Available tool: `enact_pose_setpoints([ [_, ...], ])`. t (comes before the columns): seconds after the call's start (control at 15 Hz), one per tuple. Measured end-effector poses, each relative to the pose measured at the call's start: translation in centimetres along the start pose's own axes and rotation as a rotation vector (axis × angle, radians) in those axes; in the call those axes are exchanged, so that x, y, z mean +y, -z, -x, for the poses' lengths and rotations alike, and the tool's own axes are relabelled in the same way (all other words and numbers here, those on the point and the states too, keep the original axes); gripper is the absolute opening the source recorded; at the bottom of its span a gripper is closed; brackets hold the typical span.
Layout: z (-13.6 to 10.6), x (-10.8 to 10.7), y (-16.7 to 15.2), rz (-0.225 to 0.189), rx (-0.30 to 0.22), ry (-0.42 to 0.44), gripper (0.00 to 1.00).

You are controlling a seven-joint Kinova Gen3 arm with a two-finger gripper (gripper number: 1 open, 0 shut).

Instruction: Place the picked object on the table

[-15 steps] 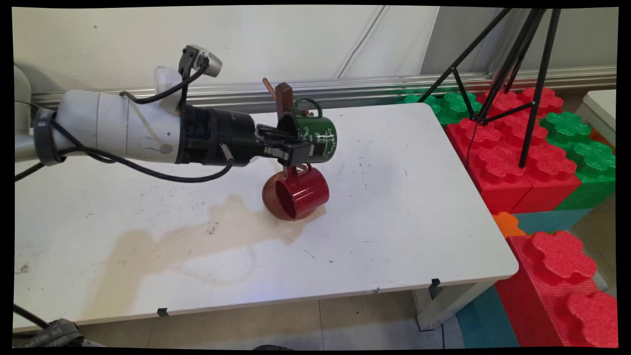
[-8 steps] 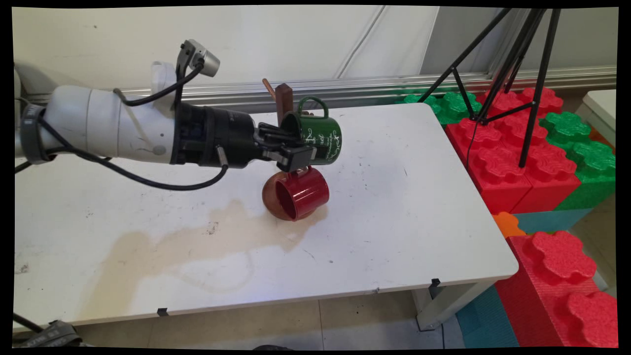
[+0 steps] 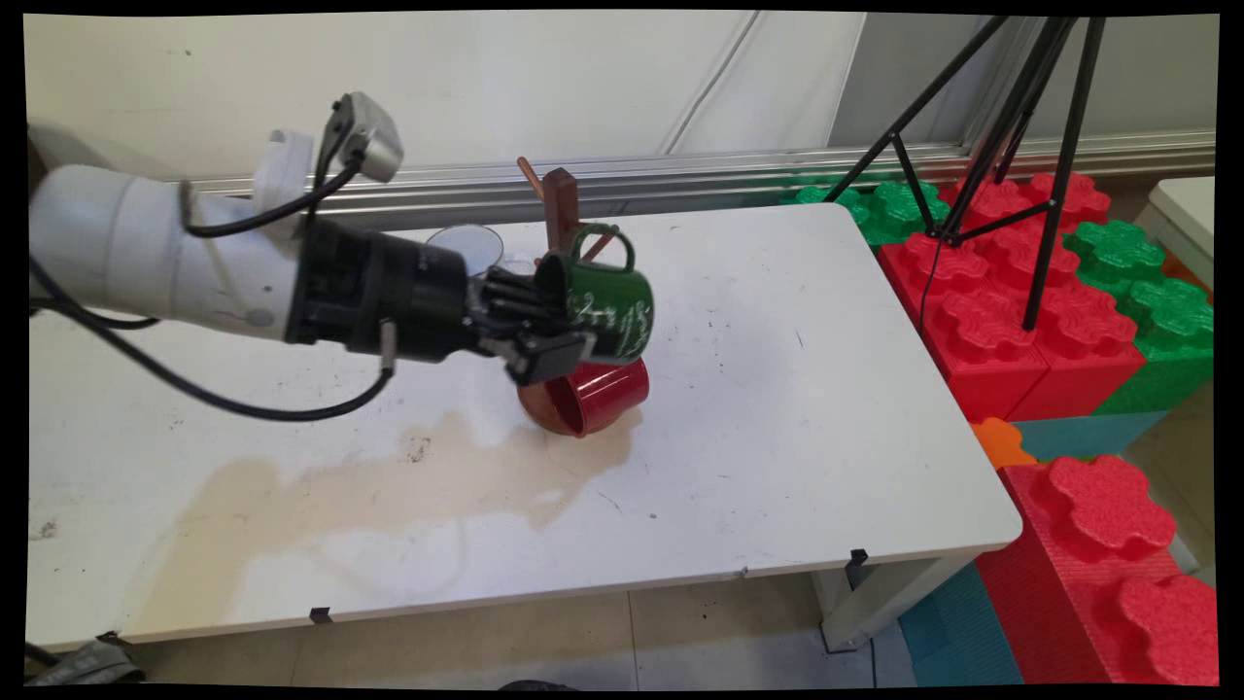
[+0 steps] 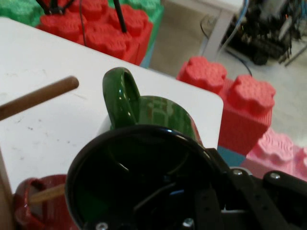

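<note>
Hand: the black hand [image 3: 559,335] [image 4: 211,201] is clamped on the rim of the green mug [image 3: 604,309] [image 4: 144,143], one finger inside the mouth and one outside, holding it off the surface on its side with the handle up.
Green mug: it hangs just above the red mug [image 3: 595,397] [image 4: 36,206] and just in front of the wooden mug stand [image 3: 561,199].
Red mug: on its side on a peg of the stand, at the middle of the surface.
Surface: white table [image 3: 826,389] [image 4: 43,115] with a wide brownish stain [image 3: 389,481] spreading toward 8 o'clock from the red mug; a white mug [image 3: 465,243] stands toward 11 o'clock.
Room: big red and green foam blocks [image 3: 1020,321] [image 4: 225,86] at 3 o'clock, a black tripod [image 3: 1011,107] standing on them, and a pale wall [image 3: 486,78] behind.
</note>
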Motion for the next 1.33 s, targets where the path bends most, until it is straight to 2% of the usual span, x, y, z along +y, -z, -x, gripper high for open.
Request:
enact_pose_setpoints([
  [0.33, 0.0, -0.5, 2.8, 0.019, -0.080, -0.083, 0.00],
  [0.73, 0.5, -1.9, 7.2, 0.033, -0.202, -0.194, 0.00],
  [0.93, 1.0, -2.9, 9.5, 0.015, -0.272, -0.239, 0.00],
  [1.33, 0.9, -5.4, 12.1, -0.047, -0.369, -0.309, 0.00],
])
